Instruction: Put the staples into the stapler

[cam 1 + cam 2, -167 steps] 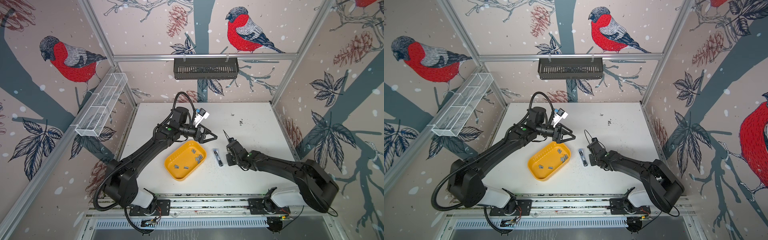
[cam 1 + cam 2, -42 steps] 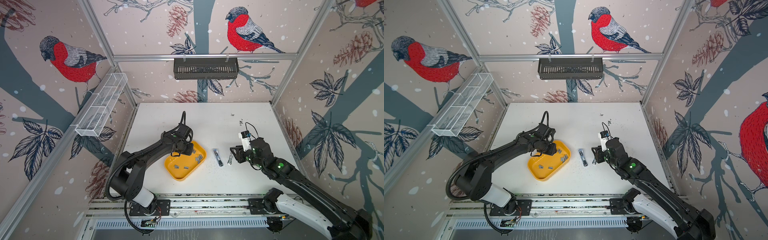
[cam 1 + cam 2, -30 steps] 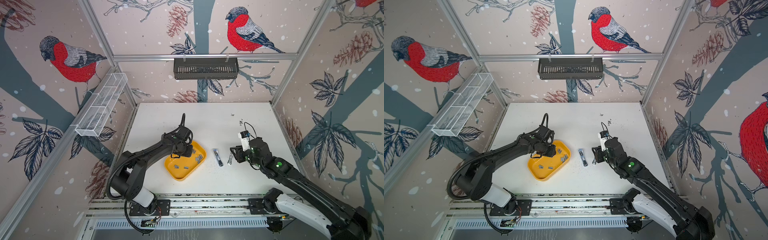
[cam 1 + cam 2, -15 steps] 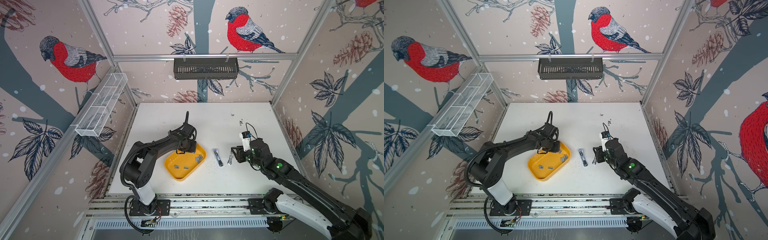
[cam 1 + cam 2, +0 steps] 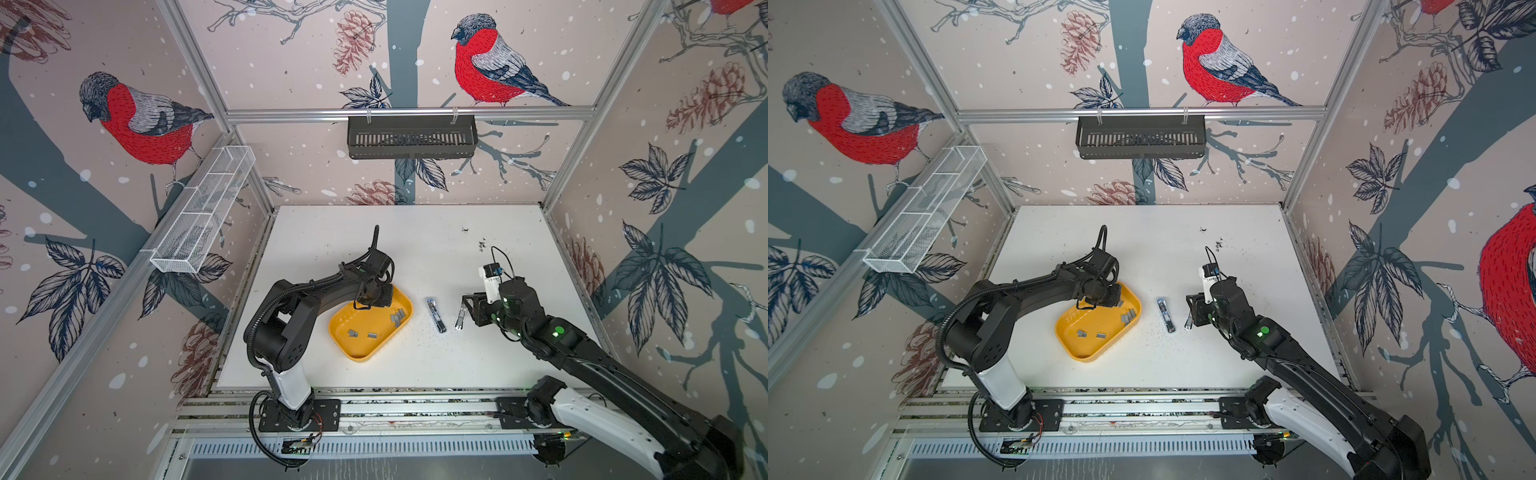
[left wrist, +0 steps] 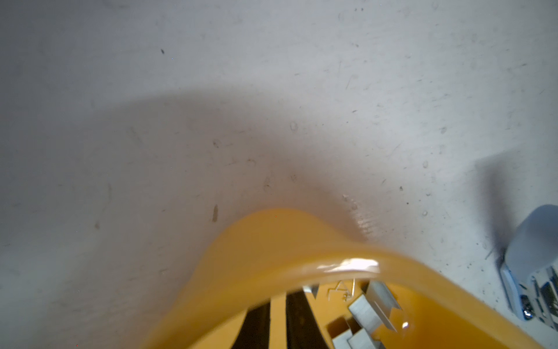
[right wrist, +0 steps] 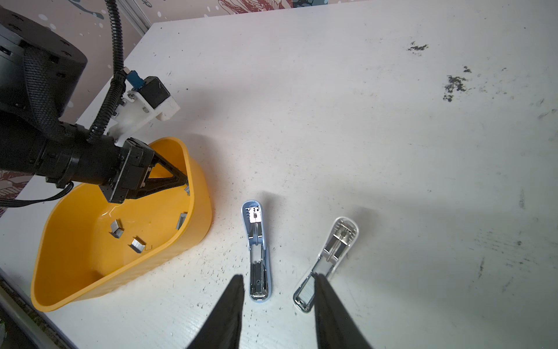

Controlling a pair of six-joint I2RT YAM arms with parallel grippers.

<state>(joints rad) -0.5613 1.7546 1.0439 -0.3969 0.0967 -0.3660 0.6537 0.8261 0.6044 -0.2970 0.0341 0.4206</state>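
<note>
Left gripper point(image 7: 184, 181) is in the tray point(image 5: 376, 349), jaws nearly together at the staples point(image 5: 397, 318); whether clamped, I cannot tell. Right gripper point(image 7: 279, 276), jaws apart, hovers at 3 o'clock of the stapler point(image 5: 435, 315)

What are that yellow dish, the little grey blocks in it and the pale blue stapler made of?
Yellow rounded tray: probably moulded plastic, glossy, with bright highlights on it. Grey staple strips: metal, with a dull silvery sheen. Pale blue opened stapler: seemingly a matt plastic shell around a shiny, chrome-like metal channel.

Glossy yellow plastic tray point(image 7: 120, 281); shiny metal staples point(image 7: 138, 244).
</note>
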